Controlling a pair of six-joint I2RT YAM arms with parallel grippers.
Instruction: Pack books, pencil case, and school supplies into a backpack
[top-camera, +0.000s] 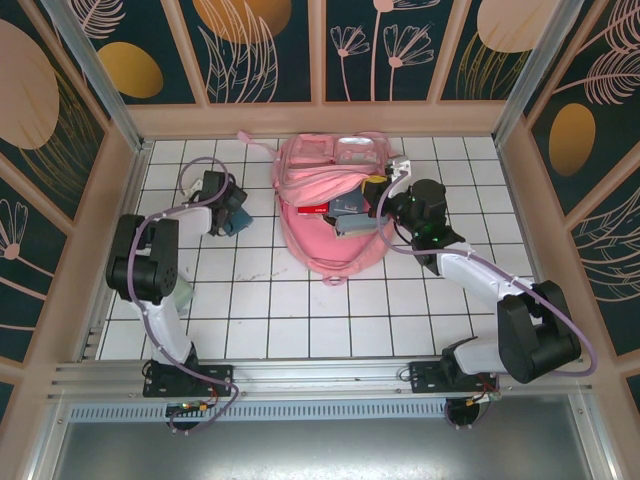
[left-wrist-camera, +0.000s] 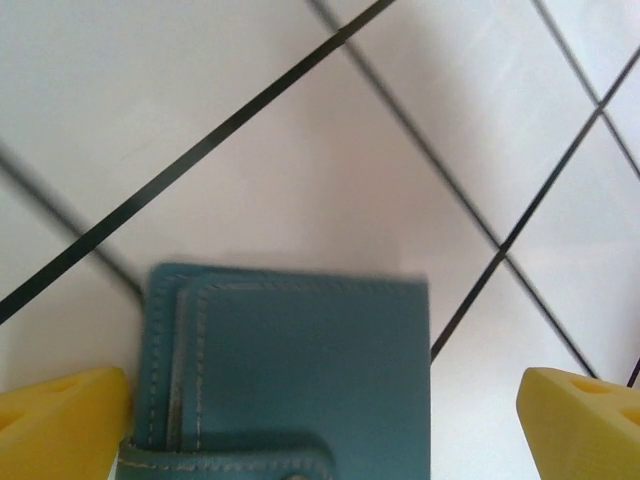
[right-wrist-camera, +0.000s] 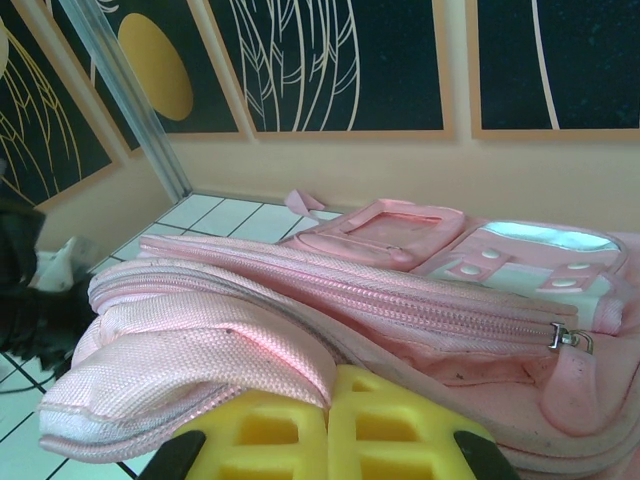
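Pink fabric backpack (top-camera: 330, 250) with a pale reflective strip lies in the upper middle of the overhead view on the white tiled table (top-camera: 270, 320), its main compartment gaping open. Inside the opening a red rectangular piece (top-camera: 314, 210) and a navy book (top-camera: 350, 206) lie flat side by side.

At the right rim of that opening sits the right gripper (right-wrist-camera: 330, 430). In its wrist view the two yellow fingers (right-wrist-camera: 270, 435) are pressed together at the bottom centre of the frame, with no gap between them. A thick folded flap of the backpack lies just above and against the fingertips. I cannot tell whether any of the fabric is pinched. A silver zipper pull (right-wrist-camera: 565, 338) hangs at the right of the frame, and the front pockets rise behind it.

Left of the backpack and apart from it, the left gripper (top-camera: 230, 218) is over a small teal book (left-wrist-camera: 300, 380) with stitched edges, lying flat on the tiles. In the left wrist view the jaws stand wide. One yellow fingertip (left-wrist-camera: 60, 425) is just beside the book's left edge, and the other is well off its right edge.
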